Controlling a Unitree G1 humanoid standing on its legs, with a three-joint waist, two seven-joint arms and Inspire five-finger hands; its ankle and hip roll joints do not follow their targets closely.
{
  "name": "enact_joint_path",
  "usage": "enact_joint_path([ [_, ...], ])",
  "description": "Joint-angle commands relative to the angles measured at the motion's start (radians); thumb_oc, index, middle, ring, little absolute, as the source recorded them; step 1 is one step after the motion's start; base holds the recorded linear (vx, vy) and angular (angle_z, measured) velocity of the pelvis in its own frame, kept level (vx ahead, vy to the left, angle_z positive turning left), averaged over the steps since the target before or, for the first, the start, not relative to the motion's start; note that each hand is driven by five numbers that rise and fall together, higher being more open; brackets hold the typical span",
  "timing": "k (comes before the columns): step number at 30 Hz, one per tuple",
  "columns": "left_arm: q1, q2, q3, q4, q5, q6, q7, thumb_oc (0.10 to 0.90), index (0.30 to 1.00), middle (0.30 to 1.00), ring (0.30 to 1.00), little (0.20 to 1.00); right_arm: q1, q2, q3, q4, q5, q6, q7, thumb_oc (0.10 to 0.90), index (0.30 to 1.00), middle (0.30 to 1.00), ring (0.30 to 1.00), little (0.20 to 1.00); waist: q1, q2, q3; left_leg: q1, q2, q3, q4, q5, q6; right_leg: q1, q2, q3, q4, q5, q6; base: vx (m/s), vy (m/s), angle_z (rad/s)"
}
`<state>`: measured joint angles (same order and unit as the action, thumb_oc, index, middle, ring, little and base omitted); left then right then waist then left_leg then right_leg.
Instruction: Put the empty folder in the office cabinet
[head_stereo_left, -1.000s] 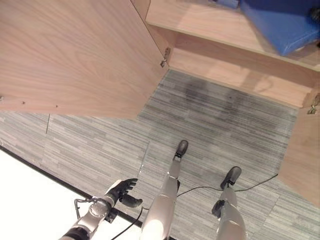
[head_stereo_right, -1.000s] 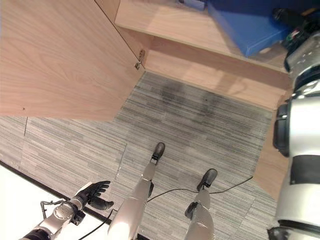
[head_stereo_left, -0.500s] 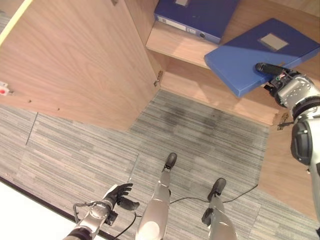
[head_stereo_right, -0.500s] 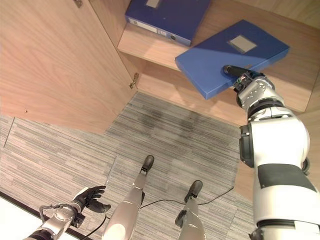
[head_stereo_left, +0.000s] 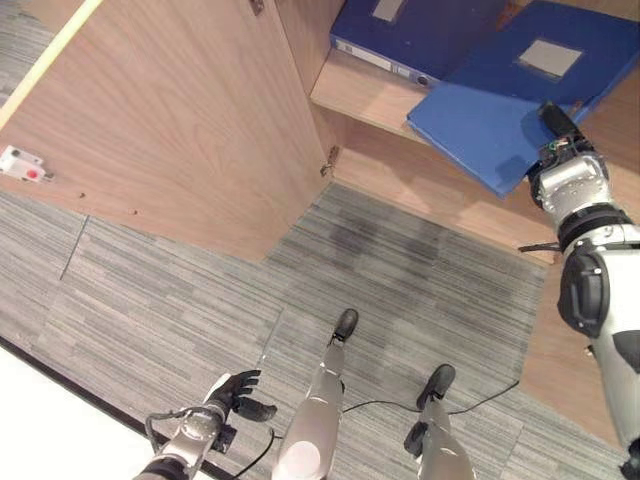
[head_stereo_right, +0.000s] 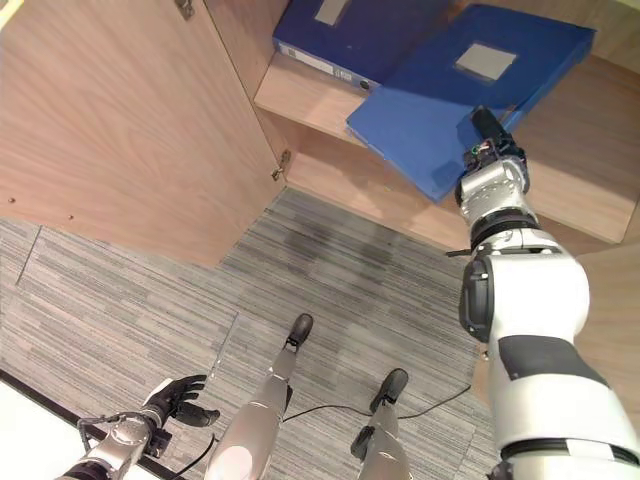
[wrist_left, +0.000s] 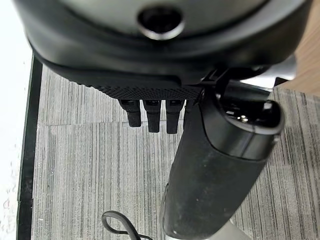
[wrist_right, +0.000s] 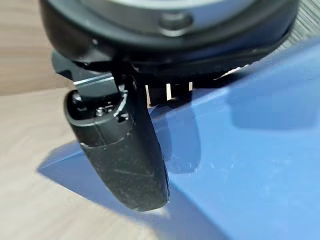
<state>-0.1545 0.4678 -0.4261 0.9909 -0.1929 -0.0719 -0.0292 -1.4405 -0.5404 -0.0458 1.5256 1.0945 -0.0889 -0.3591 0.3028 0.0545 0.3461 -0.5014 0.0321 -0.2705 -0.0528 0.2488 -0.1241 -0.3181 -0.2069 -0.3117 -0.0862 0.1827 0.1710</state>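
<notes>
Right hand (head_stereo_right: 487, 140) gripped the near edge of the blue folder (head_stereo_right: 450, 95), thumb on top and its fingers hidden beneath the cover. That folder lay tilted half on the cabinet shelf (head_stereo_left: 370, 95), its near corner jutting past the shelf edge and its far part overlapping a second blue folder (head_stereo_left: 420, 35), cut off at the top. An open cabinet door (head_stereo_left: 170, 130) stood to the left. Left hand (head_stereo_left: 232, 392) hung low over grey carpet (head_stereo_left: 400, 290), fingers relaxed and empty
</notes>
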Motion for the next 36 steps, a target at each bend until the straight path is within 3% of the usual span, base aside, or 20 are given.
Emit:
enact_joint_path([
  [1, 0.046, 0.003, -0.018, 0.067, -0.018, -0.007, 0.014, 0.800, 0.900, 0.900, 0.900, 0.900, 0.052, -0.048, 0.050, -0.155, 0.048, -0.147, 0.016, 0.400, 0.300, 0.300, 0.300, 0.300, -0.009, -0.012, -0.069, 0.097, -0.016, -0.018, 0.057, -0.248, 0.002, 0.059, 0.027, -0.064, 0.095, -0.223, 0.002, 0.02, 0.008, 0.03],
  [10, 0.079, -0.003, -0.032, 0.039, -0.001, -0.019, 0.015, 0.800, 0.900, 0.900, 0.900, 0.900, 0.077, -0.099, -0.037, -0.224, 0.146, -0.271, -0.026, 0.400, 0.300, 0.300, 0.300, 0.300, -0.001, 0.010, -0.081, 0.103, -0.019, -0.028, 0.041, -0.245, 0.001, 0.064, 0.029, -0.073, 0.093, -0.234, 0.005, 0.00, 0.002, 0.01],
  [18, 0.081, -0.008, -0.054, 0.013, 0.003, -0.020, 0.019, 0.800, 0.900, 0.900, 0.900, 0.900, 0.125, -0.096, -0.140, -0.297, 0.195, -0.375, -0.089, 0.400, 0.300, 0.300, 0.300, 0.300, 0.003, 0.037, -0.087, 0.105, -0.026, -0.030, 0.029, -0.246, 0.002, 0.065, 0.027, -0.077, 0.084, -0.235, 0.009, 0.01, -0.004, 0.02],
  [19, 0.089, -0.013, -0.074, -0.002, 0.001, -0.024, 0.011, 0.800, 0.900, 0.900, 0.900, 0.900, 0.136, -0.087, -0.181, -0.339, 0.210, -0.420, -0.119, 0.400, 0.300, 0.300, 0.300, 0.300, 0.007, 0.058, -0.090, 0.104, -0.026, -0.028, 0.020, -0.242, 0.002, 0.061, 0.024, -0.078, 0.079, -0.232, 0.012, 0.06, -0.001, 0.02],
  [20, 0.097, -0.006, -0.091, -0.025, -0.006, -0.027, -0.005, 0.800, 0.900, 0.900, 0.900, 0.900, 0.133, -0.094, -0.181, -0.335, 0.215, -0.422, -0.124, 0.400, 0.300, 0.300, 0.300, 0.300, 0.017, 0.083, -0.086, 0.096, -0.028, -0.027, 0.010, -0.234, 0.000, 0.052, 0.020, -0.078, 0.073, -0.228, 0.017, 0.06, -0.001, 0.00],
  [27, 0.127, 0.008, -0.114, -0.065, -0.003, -0.036, -0.013, 0.800, 0.900, 0.900, 0.900, 0.900, 0.108, -0.112, -0.162, -0.335, 0.223, -0.431, -0.120, 0.400, 0.300, 0.300, 0.300, 0.300, 0.038, 0.123, -0.076, 0.082, -0.030, -0.023, -0.023, -0.217, -0.003, 0.022, 0.014, -0.087, 0.070, -0.221, 0.023, 0.05, 0.002, 0.00],
  [29, 0.143, 0.030, -0.120, -0.091, -0.020, -0.044, -0.018, 0.800, 0.900, 0.900, 0.900, 0.900, 0.046, -0.163, -0.100, -0.313, 0.220, -0.412, -0.113, 0.400, 0.300, 0.300, 0.300, 0.300, 0.052, 0.154, -0.061, 0.047, -0.036, -0.017, -0.029, -0.210, -0.006, -0.022, 0.008, -0.089, 0.071, -0.214, 0.028, 0.13, 0.027, 0.02],
  [30, 0.159, 0.039, -0.120, -0.094, -0.028, -0.051, -0.018, 0.800, 0.900, 0.900, 0.900, 0.900, 0.016, -0.193, -0.067, -0.301, 0.212, -0.397, -0.110, 0.499, 0.448, 0.448, 0.448, 0.448, 0.057, 0.164, -0.053, 0.031, -0.039, -0.015, -0.032, -0.206, -0.009, -0.043, 0.007, -0.089, 0.069, -0.210, 0.030, 0.08, 0.011, 0.01],
  [31, 0.159, 0.038, -0.120, -0.095, -0.029, -0.051, -0.018, 0.800, 0.900, 0.900, 0.900, 0.900, 0.012, -0.195, -0.063, -0.297, 0.213, -0.396, -0.109, 0.800, 0.900, 0.900, 0.900, 0.900, 0.058, 0.165, -0.054, 0.028, -0.038, -0.014, -0.032, -0.206, -0.009, -0.047, 0.007, -0.088, 0.070, -0.209, 0.029, 0.06, 0.012, 0.01],
  [36, 0.198, 0.059, -0.121, -0.102, -0.020, -0.056, -0.020, 0.800, 0.900, 0.900, 0.900, 0.900, -0.076, -0.280, 0.046, -0.220, 0.202, -0.321, -0.094, 0.800, 0.900, 0.900, 0.900, 0.900, 0.067, 0.172, -0.043, -0.016, -0.040, 0.000, -0.034, -0.204, -0.012, -0.105, 0.008, -0.073, 0.073, -0.203, 0.030, 0.06, 0.016, -0.07],
])
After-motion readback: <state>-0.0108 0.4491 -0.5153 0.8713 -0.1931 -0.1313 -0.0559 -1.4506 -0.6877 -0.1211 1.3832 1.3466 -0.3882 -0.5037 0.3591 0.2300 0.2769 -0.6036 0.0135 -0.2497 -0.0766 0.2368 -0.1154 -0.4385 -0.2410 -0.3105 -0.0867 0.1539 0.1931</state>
